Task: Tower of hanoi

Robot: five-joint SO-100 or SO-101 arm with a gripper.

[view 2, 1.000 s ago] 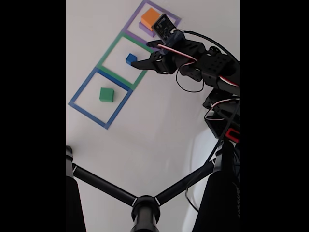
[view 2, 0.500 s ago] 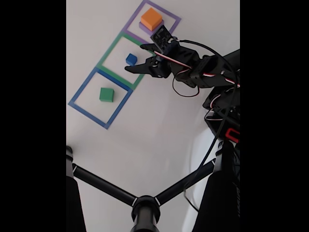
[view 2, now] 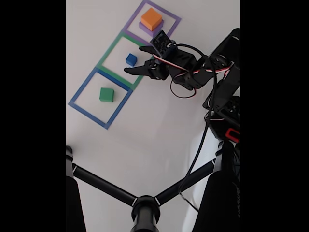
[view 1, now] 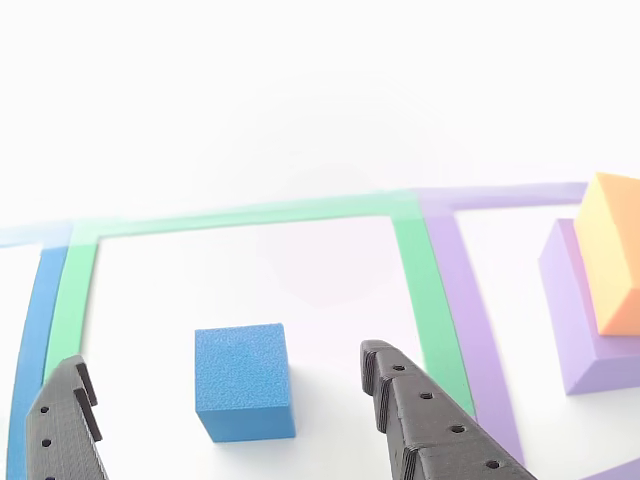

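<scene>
In the other view, the gripper (view 1: 235, 420) is hovering low over the white table (view 1: 300, 100) with its two fingers (view 1: 420, 420) standing well apart and empty, and the blue cube (view 1: 243, 380) is sitting between them, roughly midway. The step in hand appears to be the pickup of this blue cube. To do it well, the arm is probably needing to ease forward and down until the cube lies squarely between the pads, centred so neither finger is nudging it first, and only then close, since a light foam-like cube is likely to skid on the smooth table if struck off-centre.

Going left to right in the fixed view, three taped squares are lying in a row: the blue square (view 2: 77, 94), the green square (view 2: 107, 52) and the purple square (view 2: 171, 20). One green cube (view 2: 106, 94) is resting inside the blue square, apart from its tape. One blue cube (view 2: 131, 59) is resting inside the green square, just beside the gripper (view 2: 134, 66). In the purple square one orange block (view 2: 151, 18) is sitting on top of one purple block (view 2: 146, 29). That is making four blocks and three squares in all, with one arm reaching in from the right
</scene>
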